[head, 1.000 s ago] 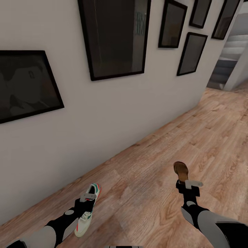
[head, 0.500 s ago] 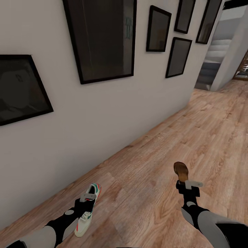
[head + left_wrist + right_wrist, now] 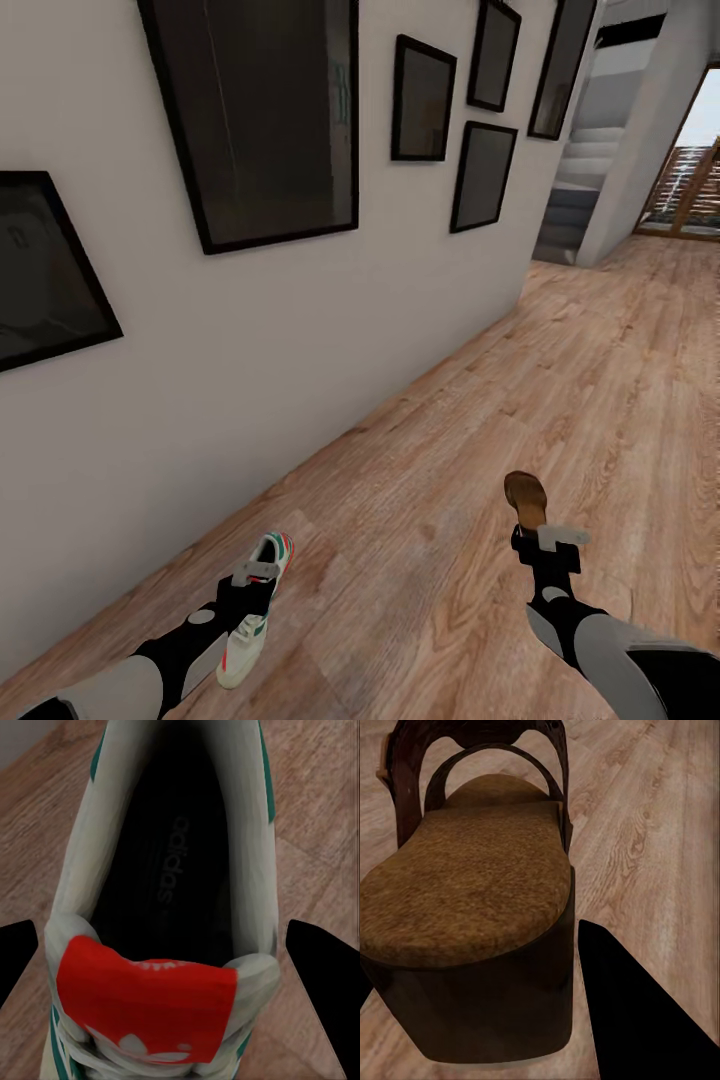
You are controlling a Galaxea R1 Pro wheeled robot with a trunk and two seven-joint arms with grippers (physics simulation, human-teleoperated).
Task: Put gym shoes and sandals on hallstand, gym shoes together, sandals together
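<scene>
Two shoes ride in the grippers, carried above the corridor floor. Nearest, the left gripper pinches a white gym shoe with teal and red trim; the right gripper pinches a brown sandal by its heel. Both hang exactly where they did a second ago, while the picture frames on the wall have slid leftward and a staircase and bright doorway have opened up far right. That suggests the robot is turning, likely seeking the hallstand. Close up, the left wrist view adds the shoe's red tongue and dark printed insole; the right wrist view adds the sandal's tan footbed and dark straps.
</scene>
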